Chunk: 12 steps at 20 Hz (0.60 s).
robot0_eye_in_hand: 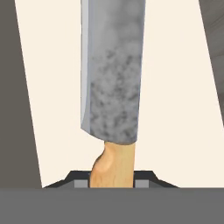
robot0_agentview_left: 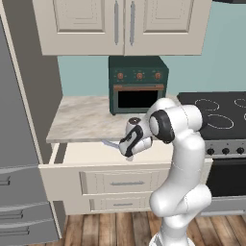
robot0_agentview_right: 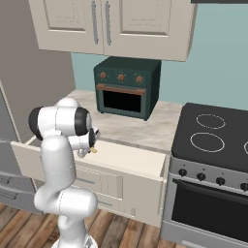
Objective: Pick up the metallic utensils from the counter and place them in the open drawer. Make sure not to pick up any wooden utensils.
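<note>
one knife point(robot0_eye_in_hand: 111, 74) is what i see clamped in the gripper point(robot0_eye_in_hand: 112, 180), jaws pressed on its orange-tan handle, the mottled grey blade pointing away from the hand. from the left base camera the gripper point(robot0_agentview_left: 129, 146) hangs over the open drawer point(robot0_agentview_left: 91, 153), just below the front edge of the counter point(robot0_agentview_left: 84, 117), the blade point(robot0_agentview_left: 110, 143) sticking out to the left above the cream drawer floor. from the right base camera the handle tip point(robot0_agentview_right: 94, 150) peeks out beside the arm. a dark green oven point(robot0_agentview_left: 138, 84) sits on the counter behind.
</note>
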Available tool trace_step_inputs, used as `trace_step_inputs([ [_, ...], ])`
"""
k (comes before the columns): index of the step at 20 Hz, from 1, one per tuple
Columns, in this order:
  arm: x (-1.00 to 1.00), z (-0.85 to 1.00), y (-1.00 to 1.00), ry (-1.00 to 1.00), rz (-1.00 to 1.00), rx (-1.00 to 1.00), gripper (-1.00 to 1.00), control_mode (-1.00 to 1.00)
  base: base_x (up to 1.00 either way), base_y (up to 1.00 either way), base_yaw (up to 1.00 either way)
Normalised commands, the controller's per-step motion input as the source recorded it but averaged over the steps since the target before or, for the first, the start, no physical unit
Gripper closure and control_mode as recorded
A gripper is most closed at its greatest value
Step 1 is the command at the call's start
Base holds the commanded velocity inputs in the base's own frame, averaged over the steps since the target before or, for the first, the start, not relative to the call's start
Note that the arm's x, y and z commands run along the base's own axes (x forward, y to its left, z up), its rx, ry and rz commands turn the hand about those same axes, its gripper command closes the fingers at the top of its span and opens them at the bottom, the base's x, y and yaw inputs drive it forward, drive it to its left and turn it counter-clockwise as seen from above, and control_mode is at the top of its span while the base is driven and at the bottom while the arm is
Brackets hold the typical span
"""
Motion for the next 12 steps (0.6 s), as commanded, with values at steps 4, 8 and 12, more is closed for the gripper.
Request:
trace_step_inputs([
  [4, 0.01, -0.26, 0.00, 0.00, -0.02, -0.01, 1.00, -1.00, 0.00, 0.00, 0.00],
  [8, 0.00, -0.27, 0.00, 0.00, 0.00, 0.00, 1.00, -1.00, 0.00, 0.00, 0.00],
  [12, -0.03, -0.16, -0.01, 0.00, 0.00, 0.00, 1.00, -1.00, 0.00, 0.00, 0.00],
])
